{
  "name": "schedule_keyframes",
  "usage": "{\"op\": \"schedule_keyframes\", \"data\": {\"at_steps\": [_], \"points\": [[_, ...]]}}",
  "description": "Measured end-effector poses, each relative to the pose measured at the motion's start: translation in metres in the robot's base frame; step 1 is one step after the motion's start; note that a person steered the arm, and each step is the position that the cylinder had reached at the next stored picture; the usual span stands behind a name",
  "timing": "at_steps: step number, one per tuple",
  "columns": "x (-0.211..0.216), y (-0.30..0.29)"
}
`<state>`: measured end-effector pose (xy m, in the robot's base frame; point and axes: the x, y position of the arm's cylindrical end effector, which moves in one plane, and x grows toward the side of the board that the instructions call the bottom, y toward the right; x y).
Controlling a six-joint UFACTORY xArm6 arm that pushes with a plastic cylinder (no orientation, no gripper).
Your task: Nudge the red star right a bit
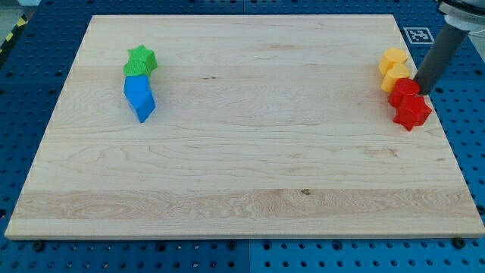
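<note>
A red star (414,112) lies near the board's right edge. A second red block (403,92) touches it on its upper left. My tip (420,92) is down at the right side of that upper red block, just above the red star's upper right point. The dark rod slants up to the view's top right corner. Two yellow blocks (393,59) (394,77) sit stacked in a column just above the red pair, and the lower one touches the upper red block.
A green star (142,57) and a green block (135,70) sit at the upper left, with two blue blocks (138,88) (144,107) below them. The board's right edge (439,114) is close to the red star. A tag marker (418,34) lies off the board.
</note>
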<state>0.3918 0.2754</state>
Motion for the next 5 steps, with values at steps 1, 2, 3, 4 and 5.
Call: {"op": "schedule_keyframes", "data": {"at_steps": [1, 2, 3, 4, 5], "points": [[0.004, -0.038], [0.011, -0.056], [0.031, -0.053], [0.033, -0.029], [0.028, -0.027]]}}
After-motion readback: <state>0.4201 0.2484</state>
